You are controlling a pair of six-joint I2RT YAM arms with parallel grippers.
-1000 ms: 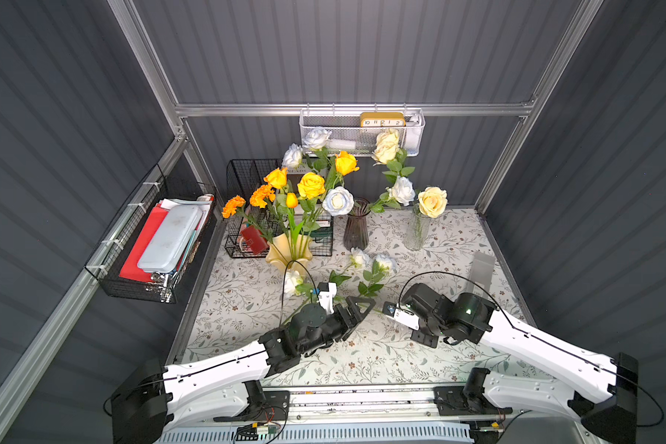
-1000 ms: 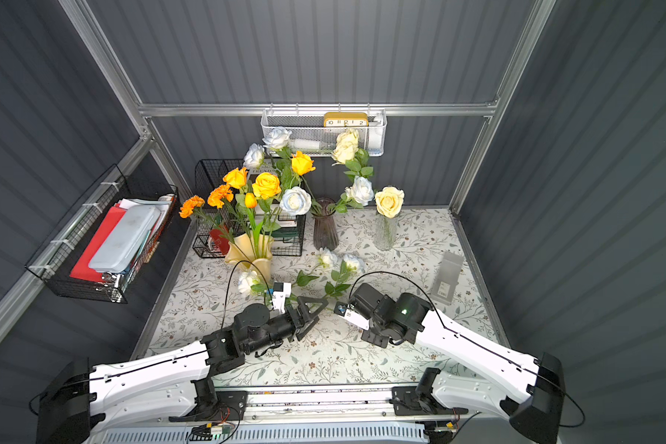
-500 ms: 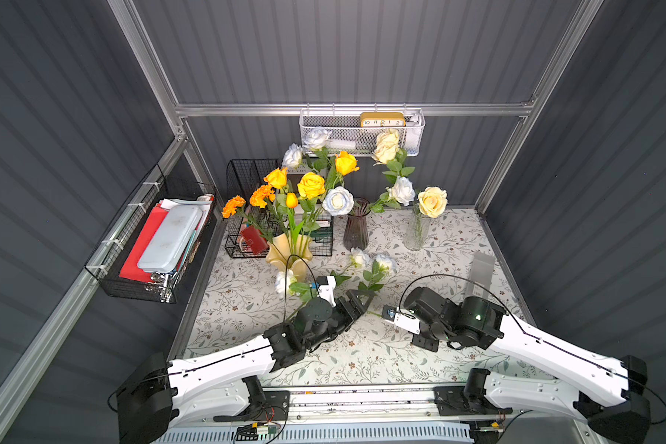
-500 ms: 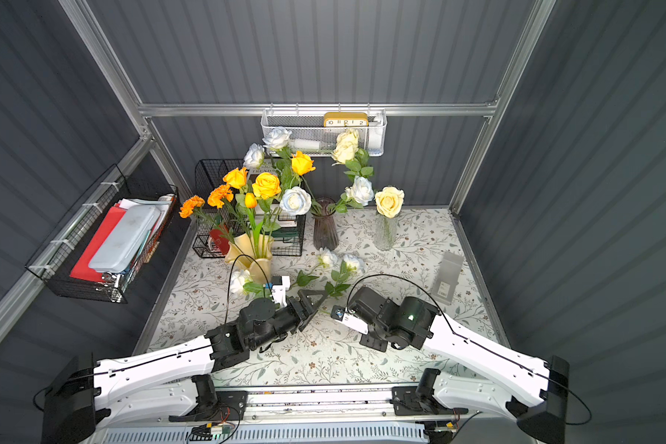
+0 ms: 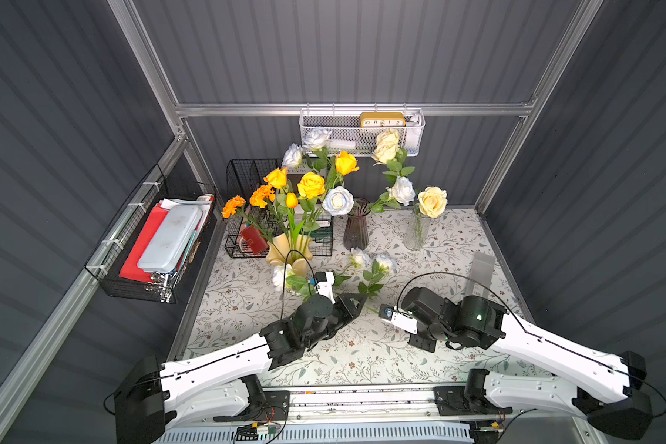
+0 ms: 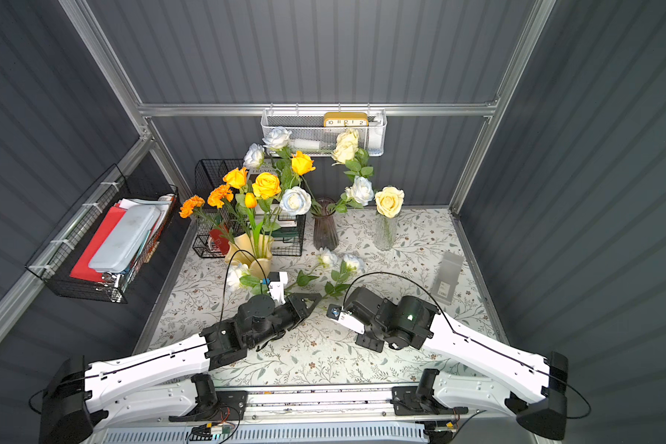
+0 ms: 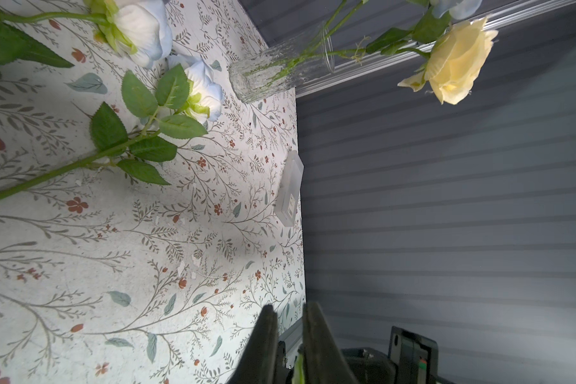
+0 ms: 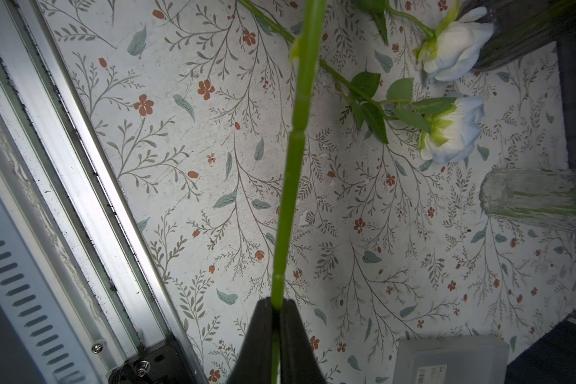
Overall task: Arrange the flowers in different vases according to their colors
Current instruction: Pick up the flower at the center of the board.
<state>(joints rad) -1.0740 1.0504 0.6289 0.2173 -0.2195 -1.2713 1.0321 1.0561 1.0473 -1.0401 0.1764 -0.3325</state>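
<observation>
Flowers fill three vases at the back: yellow-orange roses and marigolds in the creamy-yellow vase, a bluish-white rose in the purple vase, a cream rose in the clear vase. Two bluish-white roses lie loose on the tablecloth. My right gripper clamps a green stem; my left gripper pinches green stem too, jaws nearly together.

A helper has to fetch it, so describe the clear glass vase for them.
Look along the back of the floral tablecloth, by the grey wall. The clear glass vase is the vase furthest to the robot's right there, beyond the dark purple vase. Only it is see-through, with green stems inside and a cream rose above its rim.
</observation>
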